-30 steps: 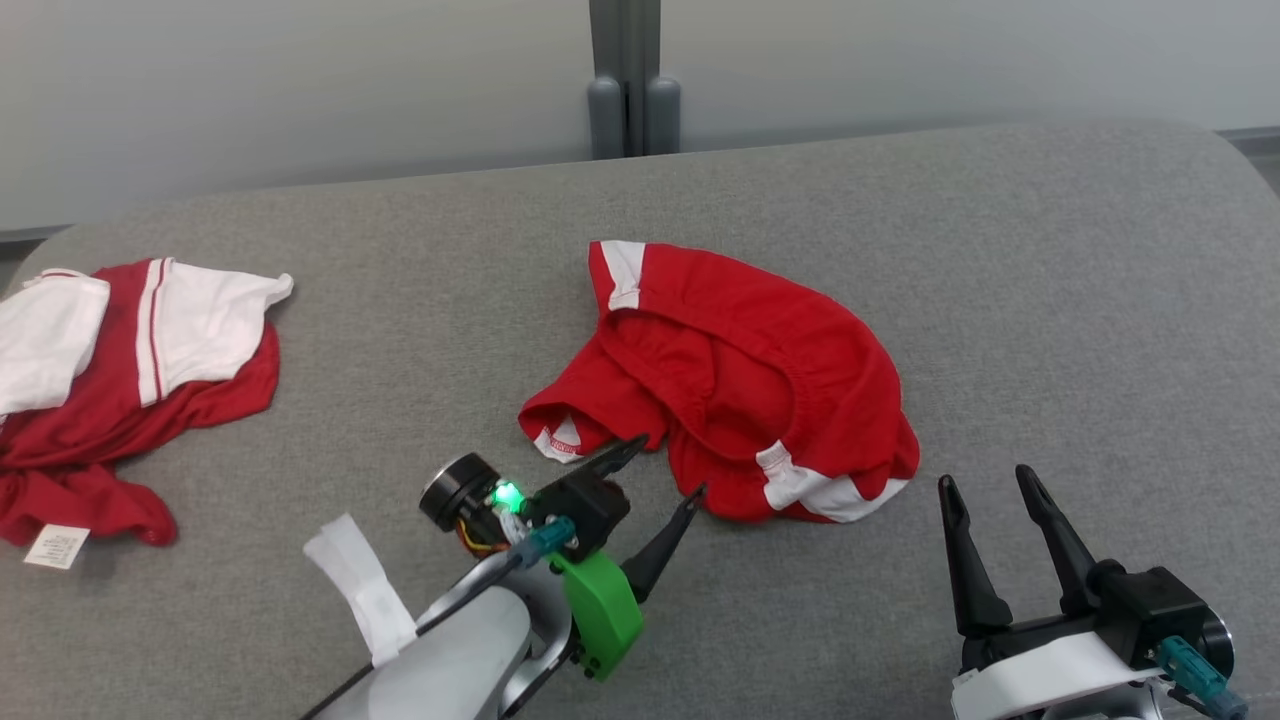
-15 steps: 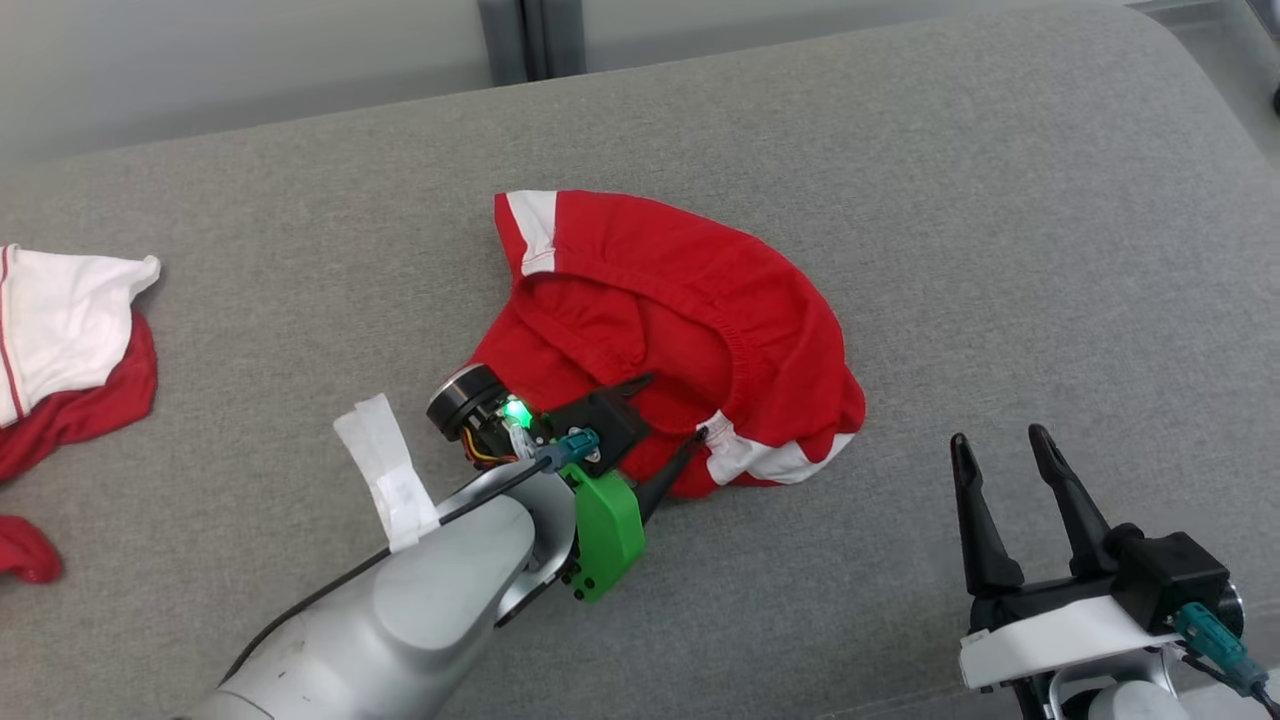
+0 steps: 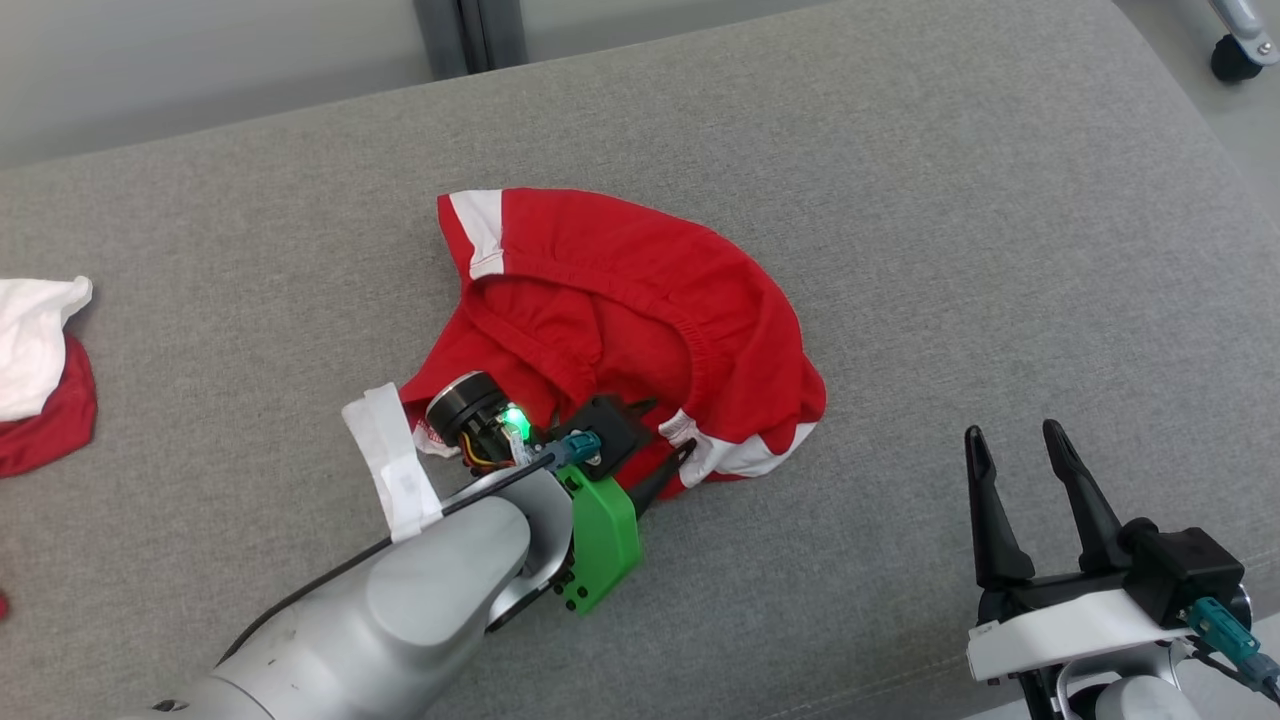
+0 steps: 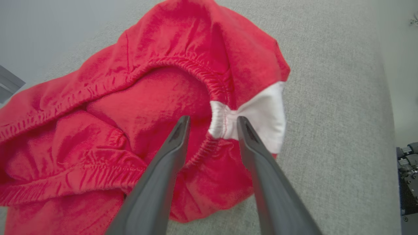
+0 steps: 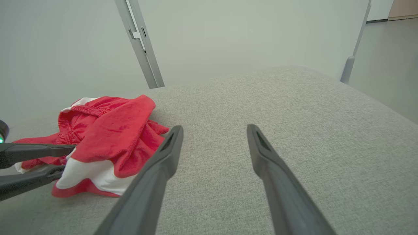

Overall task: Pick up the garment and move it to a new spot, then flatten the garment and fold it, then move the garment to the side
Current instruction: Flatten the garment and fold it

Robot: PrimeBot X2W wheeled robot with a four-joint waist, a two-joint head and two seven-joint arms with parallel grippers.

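Left tool (image 3: pixel 670 425) has reached the garment (image 3: pixel 640 290); crumpled red, white-trimmed.

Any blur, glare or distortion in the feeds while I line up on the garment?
Head view: even soft light, no glare, garment sharp. Left wrist view: wide-angle stretch, left gripper soft near the lens. Right wrist view: right gripper blurred close up, cushion sharp.

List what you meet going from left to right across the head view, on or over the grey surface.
White-and-red cloth → red shorts → right gripper. The left gripper overlaps the shorts, so it is left out of the order.
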